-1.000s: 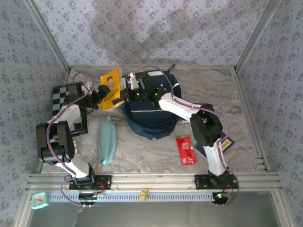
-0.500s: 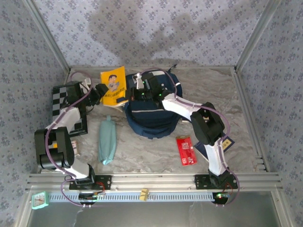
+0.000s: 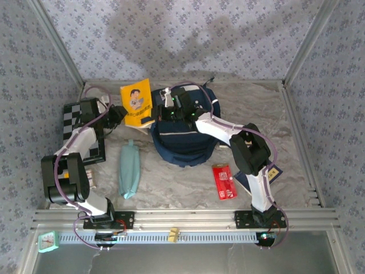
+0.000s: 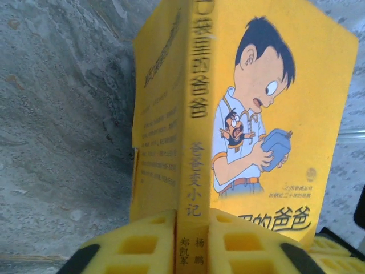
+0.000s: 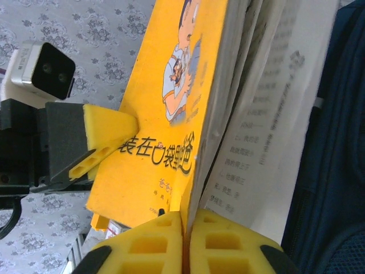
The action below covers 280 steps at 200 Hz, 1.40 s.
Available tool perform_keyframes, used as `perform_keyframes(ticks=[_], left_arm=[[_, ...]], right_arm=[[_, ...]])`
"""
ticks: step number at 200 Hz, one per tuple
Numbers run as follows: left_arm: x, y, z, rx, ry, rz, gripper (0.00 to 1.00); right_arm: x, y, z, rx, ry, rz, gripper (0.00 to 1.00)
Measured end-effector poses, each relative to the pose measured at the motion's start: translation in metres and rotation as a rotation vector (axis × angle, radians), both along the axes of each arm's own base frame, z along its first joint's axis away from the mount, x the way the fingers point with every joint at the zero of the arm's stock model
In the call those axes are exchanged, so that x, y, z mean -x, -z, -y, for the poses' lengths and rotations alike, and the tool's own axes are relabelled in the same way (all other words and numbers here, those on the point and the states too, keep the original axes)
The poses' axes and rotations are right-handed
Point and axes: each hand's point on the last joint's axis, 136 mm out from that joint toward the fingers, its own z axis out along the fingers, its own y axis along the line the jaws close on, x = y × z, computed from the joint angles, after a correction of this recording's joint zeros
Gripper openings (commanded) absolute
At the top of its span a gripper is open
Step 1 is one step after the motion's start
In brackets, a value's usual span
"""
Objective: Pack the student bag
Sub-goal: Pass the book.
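Observation:
The student bag (image 3: 182,137), navy blue with a white stripe, stands in the middle of the table; its dark fabric also fills the right edge (image 5: 336,171) of the right wrist view. A yellow book (image 3: 137,103) with a cartoon boy on the cover is held upright just left of the bag. My left gripper (image 3: 121,114) (image 4: 192,220) is shut on the book's spine (image 4: 197,85). My right gripper (image 3: 157,111) (image 5: 185,220) pinches the front cover (image 5: 165,114) at its edge, and the white pages (image 5: 274,114) fan away from it toward the bag.
A black-and-white checkered board (image 3: 77,114) lies at the left under the left arm. A teal pencil pouch (image 3: 129,169) lies in front of the bag, a red packet (image 3: 224,181) to its right, and a flat navy book (image 3: 272,174) by the right arm. Patterned walls enclose the table.
My left gripper went from open beside the book to shut on its spine. The book shifted slightly left and stands more upright. The right gripper kept its hold on the cover.

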Motion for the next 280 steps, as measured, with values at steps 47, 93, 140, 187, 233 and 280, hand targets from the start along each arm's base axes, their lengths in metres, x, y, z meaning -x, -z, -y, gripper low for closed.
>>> perform_keyframes(ticks=[47, 93, 140, 187, 233, 280], left_arm=[[-0.002, -0.021, -0.007, -0.136, -0.011, -0.04, 0.0], [-0.006, -0.059, -0.034, -0.346, -0.083, -0.019, 0.0], [0.019, -0.102, 0.016, -0.345, 0.003, 0.091, 0.0], [0.044, -0.157, 0.096, -0.173, 0.138, 0.261, 0.0], [0.048, -0.183, 0.138, 0.035, 0.176, 0.325, 0.0], [0.065, -0.208, 0.187, 0.213, 0.272, 0.348, 0.0]], right_arm=[[-0.004, 0.001, 0.006, 0.061, 0.041, 0.054, 0.73], [0.009, -0.033, 0.037, 0.141, 0.098, 0.086, 0.95], [0.027, -0.071, 0.099, 0.12, 0.145, 0.04, 1.0], [0.058, -0.078, 0.15, 0.04, 0.153, -0.072, 1.0], [0.065, -0.092, 0.19, -0.085, 0.171, -0.126, 1.0], [0.063, -0.122, 0.201, -0.188, 0.148, -0.09, 1.0]])
